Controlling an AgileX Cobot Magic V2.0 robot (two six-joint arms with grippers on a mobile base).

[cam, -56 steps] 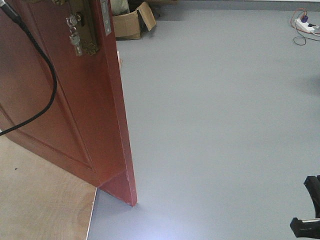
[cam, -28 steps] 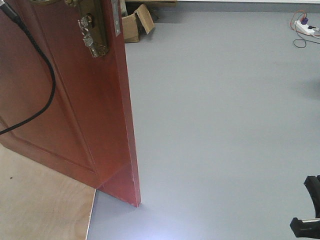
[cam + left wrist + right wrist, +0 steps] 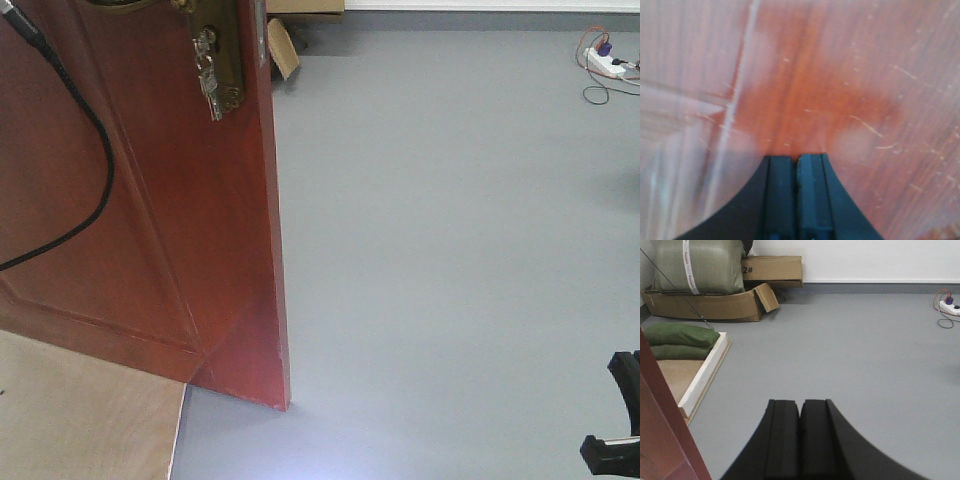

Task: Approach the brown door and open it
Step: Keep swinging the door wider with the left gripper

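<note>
The brown door [image 3: 150,190] edge has shifted right, apparently hiding more of the cardboard box [image 3: 282,48]

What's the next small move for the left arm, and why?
Probably a bit more push with the left gripper. Its fingers are shut, right up against the brown door, whose free edge stands ajar over the grey floor.

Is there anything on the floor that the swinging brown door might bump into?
Nothing visible blocks it. The grey floor beside the glossy reddish-brown wooden door lies bare; the cardboard boxes and white power strip sit far back by the wall.
</note>
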